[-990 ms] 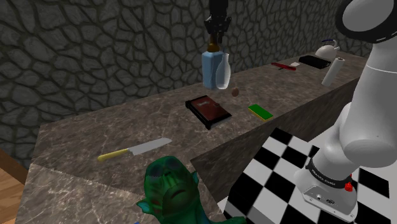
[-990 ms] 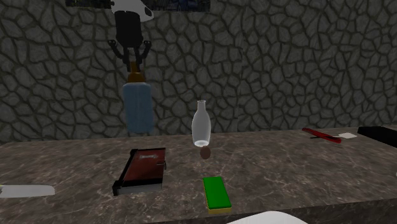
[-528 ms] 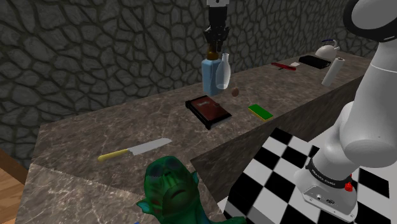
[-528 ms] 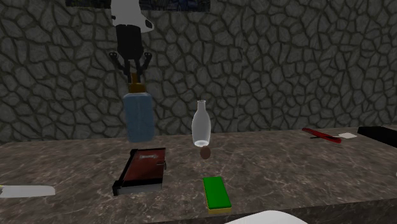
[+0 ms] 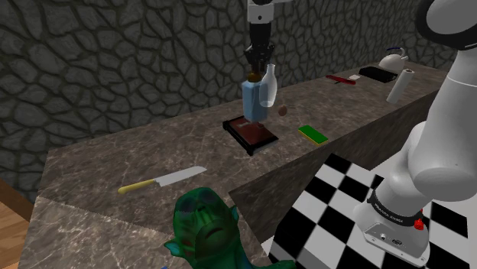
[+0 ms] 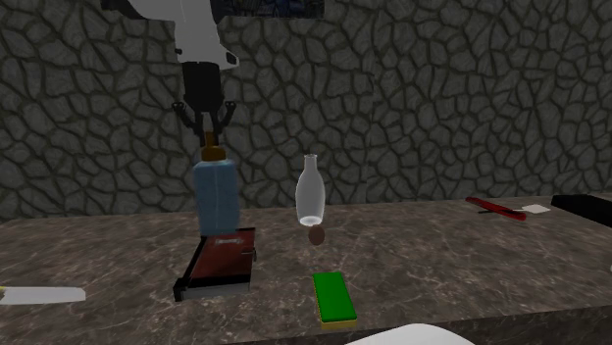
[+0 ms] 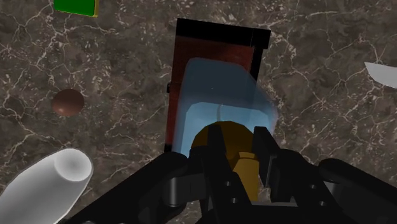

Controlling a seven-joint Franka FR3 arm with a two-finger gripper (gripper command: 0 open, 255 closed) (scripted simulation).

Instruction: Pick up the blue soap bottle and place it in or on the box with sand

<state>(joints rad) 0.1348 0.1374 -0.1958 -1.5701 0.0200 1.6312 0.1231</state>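
The blue soap bottle [image 5: 254,100] [image 6: 217,196] hangs upright from its golden-brown cap, with my gripper [image 5: 257,71] [image 6: 209,140] shut on that cap. Directly under it lies a flat dark red box with a black rim [image 5: 251,133] [image 6: 220,261] on the stone counter. In the wrist view my gripper [image 7: 238,153] clasps the cap, and the bottle's pale blue body [image 7: 222,95] covers the near half of the box [image 7: 219,44]. The bottle's base is just above the box; I cannot tell whether they touch.
A clear glass bottle [image 5: 267,86] [image 6: 310,191] stands close beside the blue one, with a small brown ball [image 6: 316,236] and a green block [image 6: 333,296] nearby. A yellow-handled knife [image 5: 162,179] and a green head figure [image 5: 202,225] are toward the shoulder view's left. A kettle [image 5: 393,57] is far right.
My gripper has come down with the blue bottle, from well above the counter to just over the dark red box. Its grip on the cap is unchanged.
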